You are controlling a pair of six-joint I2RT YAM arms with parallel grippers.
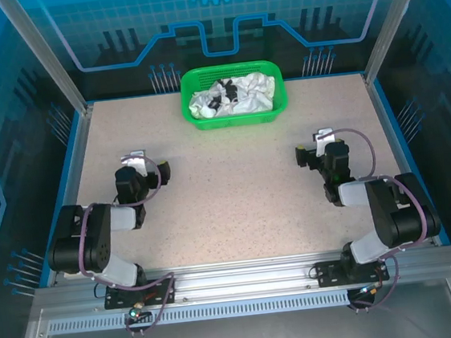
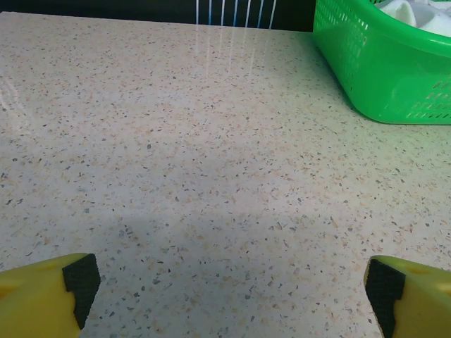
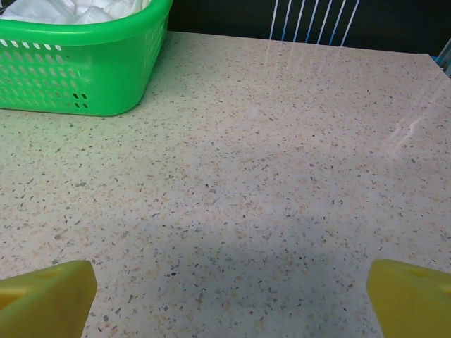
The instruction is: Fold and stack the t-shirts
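The white t-shirts (image 1: 232,95) lie crumpled, with black print showing, inside the green mesh basket (image 1: 276,108) at the back middle of the table. White cloth of the t-shirts (image 2: 412,14) peeks over the basket's rim in the left wrist view, and the t-shirts (image 3: 70,10) show the same way in the right wrist view. My left gripper (image 1: 146,166) hovers at the left, open, its yellow fingertips (image 2: 42,296) wide apart over bare table. On the right side my right gripper (image 1: 312,147) is open too, nothing between its fingertips (image 3: 409,292).
The speckled beige table (image 1: 236,192) stretches between the arms and the basket (image 2: 380,63). The basket (image 3: 77,70) stands far left in the right wrist view. Blue transparent walls and metal posts enclose the table; a metal rail runs along the near edge.
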